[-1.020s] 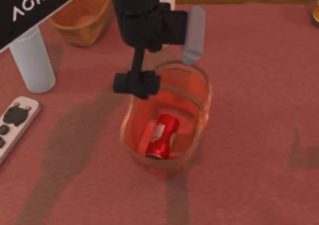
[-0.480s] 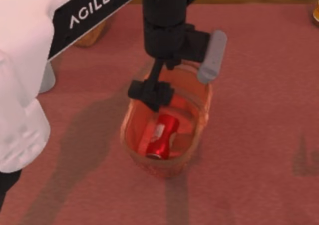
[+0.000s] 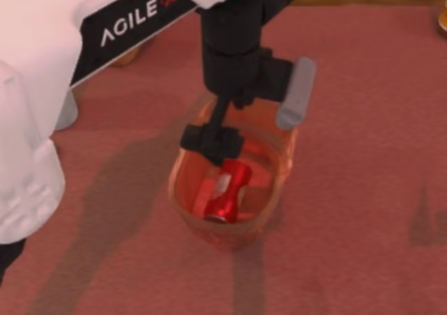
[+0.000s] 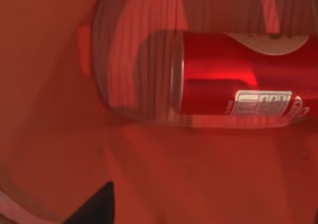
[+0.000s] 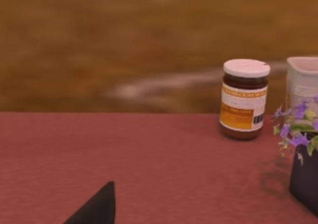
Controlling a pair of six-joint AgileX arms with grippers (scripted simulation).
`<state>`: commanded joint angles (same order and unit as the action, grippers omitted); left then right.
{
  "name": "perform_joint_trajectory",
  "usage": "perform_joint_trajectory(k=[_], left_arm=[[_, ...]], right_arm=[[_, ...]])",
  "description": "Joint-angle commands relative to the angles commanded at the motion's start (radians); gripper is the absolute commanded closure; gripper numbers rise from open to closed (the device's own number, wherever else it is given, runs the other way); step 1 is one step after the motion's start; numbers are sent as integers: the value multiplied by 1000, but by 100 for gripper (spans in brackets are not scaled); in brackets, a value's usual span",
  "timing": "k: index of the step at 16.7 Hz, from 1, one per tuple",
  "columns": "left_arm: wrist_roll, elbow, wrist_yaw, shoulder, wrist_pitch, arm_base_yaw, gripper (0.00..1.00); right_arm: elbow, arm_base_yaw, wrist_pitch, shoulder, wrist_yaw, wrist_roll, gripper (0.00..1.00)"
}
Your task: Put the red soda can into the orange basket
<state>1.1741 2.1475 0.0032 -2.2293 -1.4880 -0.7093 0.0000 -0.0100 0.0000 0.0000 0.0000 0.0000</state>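
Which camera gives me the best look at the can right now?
The left wrist view: the can is at its upper right, lying on its side, label readable. The top view shows it whole in the basket, partly under the left hand. The right wrist view misses it.

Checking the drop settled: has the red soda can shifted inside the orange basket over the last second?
No. The red soda can lies in the same spot against the orange basket rim.

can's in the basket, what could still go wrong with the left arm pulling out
1. The left gripper hangs just inside the orange basket's far rim, close above the red soda can lying on its side; a tilted retreat might clip the rim and drag or tip the basket.
2. Any nudge could roll the can, though the walls should contain it.
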Motion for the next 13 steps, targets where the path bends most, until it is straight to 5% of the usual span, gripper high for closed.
perform_joint_trajectory(k=[4, 13], left_arm=[[0, -6, 0, 1, 5, 0, 0], [0, -6, 0, 1, 5, 0, 68]], right_arm=[[0, 0, 0, 0, 0, 0, 0], [0, 0, 0, 0, 0, 0, 0]])
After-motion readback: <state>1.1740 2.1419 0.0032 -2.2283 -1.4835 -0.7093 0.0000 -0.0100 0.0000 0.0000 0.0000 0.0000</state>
